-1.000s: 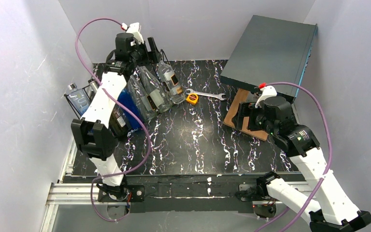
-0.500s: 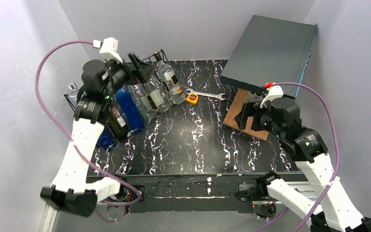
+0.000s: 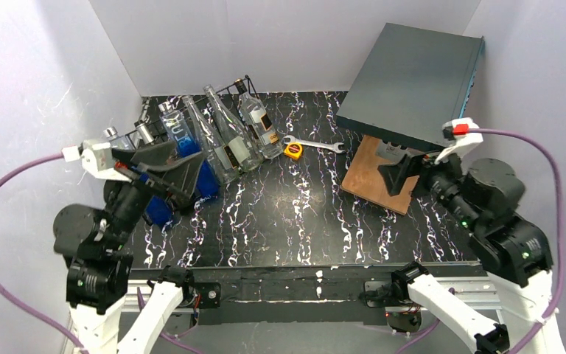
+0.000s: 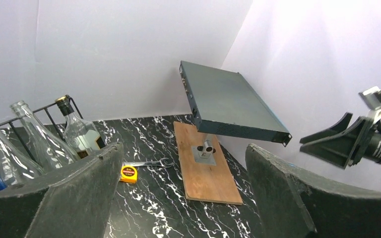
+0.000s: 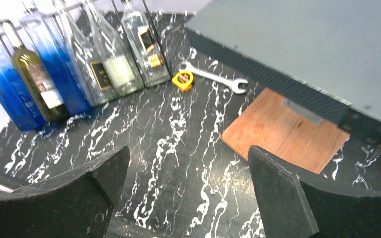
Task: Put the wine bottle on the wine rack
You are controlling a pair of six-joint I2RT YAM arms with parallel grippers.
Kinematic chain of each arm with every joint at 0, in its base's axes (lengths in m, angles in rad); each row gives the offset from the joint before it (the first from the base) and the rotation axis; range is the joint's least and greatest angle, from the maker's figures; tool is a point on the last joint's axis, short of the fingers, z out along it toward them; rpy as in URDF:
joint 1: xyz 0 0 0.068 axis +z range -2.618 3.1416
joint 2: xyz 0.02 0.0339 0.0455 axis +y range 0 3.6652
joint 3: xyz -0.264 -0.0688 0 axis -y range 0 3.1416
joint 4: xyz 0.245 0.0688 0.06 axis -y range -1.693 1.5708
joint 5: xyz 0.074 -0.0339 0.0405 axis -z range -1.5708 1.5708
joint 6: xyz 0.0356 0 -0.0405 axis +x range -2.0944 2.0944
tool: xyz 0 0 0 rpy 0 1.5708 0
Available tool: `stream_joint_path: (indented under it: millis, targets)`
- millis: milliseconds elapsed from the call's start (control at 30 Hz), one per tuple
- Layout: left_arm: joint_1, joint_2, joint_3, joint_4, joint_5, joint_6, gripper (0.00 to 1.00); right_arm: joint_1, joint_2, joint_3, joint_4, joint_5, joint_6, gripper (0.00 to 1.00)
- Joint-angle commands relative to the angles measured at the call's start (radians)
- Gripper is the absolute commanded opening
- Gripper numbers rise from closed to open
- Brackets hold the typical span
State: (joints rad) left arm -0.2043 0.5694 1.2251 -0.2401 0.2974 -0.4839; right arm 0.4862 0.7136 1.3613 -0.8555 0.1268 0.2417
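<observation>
Left claw and right claw: both spread, empty; wine bottle: seemingly seated in the wine rack; you draw both arms back high, clear of the necks

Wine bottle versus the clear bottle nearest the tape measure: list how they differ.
Glass: the wine bottle is olive-green, the clear bottle see-through. Place: the wine bottle sits between blue bottles; the clear bottle ends the row beside the tape measure. Shared: both lean back in the wine rack.
</observation>
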Motion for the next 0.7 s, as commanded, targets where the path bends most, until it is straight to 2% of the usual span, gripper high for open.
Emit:
stream_joint_path:
  millis: [0,300,533,667]
  targets:
    - [0.005,-0.08,0.0,-0.051,-0.034,0.034,0.93,0.002,-0.002,0.128,-0.016,0.03,-0.057,0.98]
    - [0.004,-0.227,0.064,-0.098,-0.136,0.095,0.96,0.002,-0.027,0.277,-0.065,0.088,-0.084,1.0]
    - [0.005,-0.277,0.066,-0.121,-0.169,0.106,0.97,0.001,-0.033,0.366,-0.101,0.148,-0.069,1.0]
    - [0.005,-0.295,0.055,-0.125,-0.169,0.118,0.97,0.0,-0.059,0.361,-0.083,0.164,-0.069,1.0]
